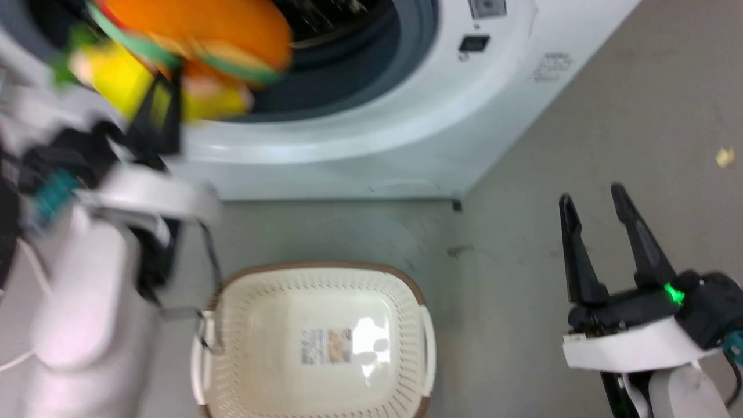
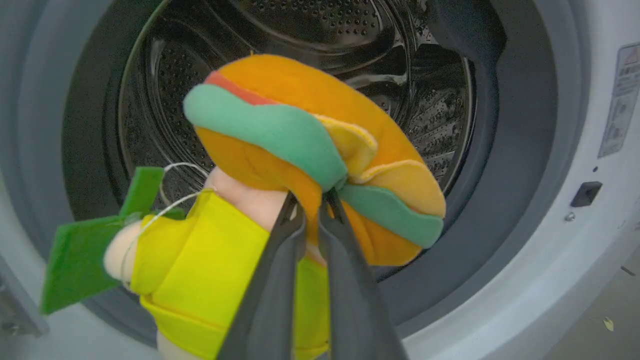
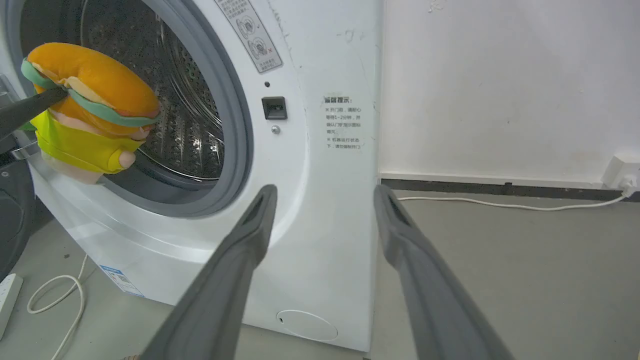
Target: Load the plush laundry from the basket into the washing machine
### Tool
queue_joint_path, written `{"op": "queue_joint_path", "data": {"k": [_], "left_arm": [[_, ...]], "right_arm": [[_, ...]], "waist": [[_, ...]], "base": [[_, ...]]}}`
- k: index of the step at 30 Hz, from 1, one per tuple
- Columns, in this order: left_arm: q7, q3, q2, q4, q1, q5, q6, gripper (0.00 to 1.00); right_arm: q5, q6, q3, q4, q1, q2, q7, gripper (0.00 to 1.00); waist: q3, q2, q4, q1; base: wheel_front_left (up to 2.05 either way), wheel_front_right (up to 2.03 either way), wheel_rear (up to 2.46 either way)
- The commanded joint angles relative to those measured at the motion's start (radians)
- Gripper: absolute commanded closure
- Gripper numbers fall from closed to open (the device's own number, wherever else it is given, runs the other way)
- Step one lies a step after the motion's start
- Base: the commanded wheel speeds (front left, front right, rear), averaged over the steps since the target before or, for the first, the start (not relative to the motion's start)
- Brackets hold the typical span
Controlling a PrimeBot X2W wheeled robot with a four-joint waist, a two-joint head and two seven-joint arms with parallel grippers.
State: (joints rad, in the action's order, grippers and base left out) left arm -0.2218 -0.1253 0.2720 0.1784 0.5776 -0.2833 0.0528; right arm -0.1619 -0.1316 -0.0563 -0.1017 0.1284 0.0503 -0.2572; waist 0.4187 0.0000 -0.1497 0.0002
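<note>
Left gripper [image 2: 312, 200] clamped on the plush laundry [image 2: 280, 125], fingers nearly closed, pinching a fold between the orange and green layers of the burger-like top. Yellow body and green felt bits hang below and to the side. Toy is in the air right at the mouth of the washing machine [image 1: 418, 128], in front of the grey gasket [image 3: 239, 150], not yet inside. The steel drum [image 2: 350, 35] behind it looks empty as far as it shows. Basket [image 1: 313, 269] sits on the floor [image 1: 609, 116] in front of the machine with nothing in it and its bottom label showing, so the pick-up part looks done. Right gripper [image 1: 593, 194] is off to the right above the floor, fingers spread apart, holding nothing. Left to do, as judged: carry the toy past the gasket into the drum, release, withdraw. The left arm is blurred in the head view, likely mid-move.
</note>
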Motion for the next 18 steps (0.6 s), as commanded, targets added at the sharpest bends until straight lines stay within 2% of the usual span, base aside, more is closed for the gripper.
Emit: {"op": "queue_joint_path", "data": {"k": [1,3,5,6,7,8,9,10,15,18], "left_arm": [[0.007,0.012,0.035,0.032,0.079,0.015,0.011,1.0],[0.014,0.012,0.051,0.05,0.119,0.021,0.016,1.0],[0.051,-0.004,0.093,0.105,0.238,0.045,0.03,1.0],[0.051,-0.004,0.093,0.105,0.238,0.045,0.03,1.0],[0.084,-0.021,0.122,0.148,0.326,0.062,0.042,1.0],[0.084,-0.021,0.122,0.148,0.326,0.062,0.042,1.0],[0.124,-0.039,0.152,0.199,0.416,0.08,0.051,1.0],[0.124,-0.039,0.152,0.199,0.416,0.08,0.051,1.0],[0.213,-0.089,0.224,0.353,0.626,0.113,0.068,1.0],[0.254,-0.124,0.245,0.445,0.714,0.123,0.073,1.0]], "right_arm": [[-0.02,0.001,-0.013,-0.007,0.036,0.0,-0.005,0.0],[-0.031,0.001,-0.017,-0.009,0.047,0.0,-0.005,0.0],[-0.061,0.001,-0.022,-0.016,0.072,0.0,-0.005,0.0],[-0.061,0.001,-0.022,-0.016,0.072,0.0,-0.005,0.0],[-0.078,0.001,-0.024,-0.016,0.084,0.0,-0.005,0.0],[-0.078,0.001,-0.024,-0.016,0.084,0.0,-0.005,0.0],[-0.093,0.001,-0.03,-0.014,0.097,0.0,-0.005,0.0],[-0.093,0.001,-0.03,-0.014,0.097,0.0,-0.005,0.0],[-0.127,0.001,-0.045,-0.016,0.124,0.0,-0.005,0.0],[-0.14,0.001,-0.048,-0.014,0.131,0.0,-0.005,0.0]], "waist": [[0.111,0.0,-0.095,-0.0002],[0.13,0.0,-0.111,-0.0002],[0.183,0.0,-0.147,-0.0002],[0.183,0.0,-0.147,-0.0002],[0.215,0.0,-0.169,-0.0002],[0.215,0.0,-0.169,-0.0002],[0.245,0.0,-0.19,-0.0002],[0.245,0.0,-0.19,-0.0002],[0.297,0.0,-0.233,-0.0002],[0.316,0.0,-0.243,-0.0002]], "base": [[0.0,0.0,0.0],[0.0,0.0,0.0],[0.0,0.0,0.0],[0.0,0.0,0.0],[0.0,0.0,0.0],[0.0,0.0,0.0],[0.0,0.0,0.0],[0.0,0.0,0.0],[0.0,0.0,0.0],[0.0,0.0,0.0]]}}
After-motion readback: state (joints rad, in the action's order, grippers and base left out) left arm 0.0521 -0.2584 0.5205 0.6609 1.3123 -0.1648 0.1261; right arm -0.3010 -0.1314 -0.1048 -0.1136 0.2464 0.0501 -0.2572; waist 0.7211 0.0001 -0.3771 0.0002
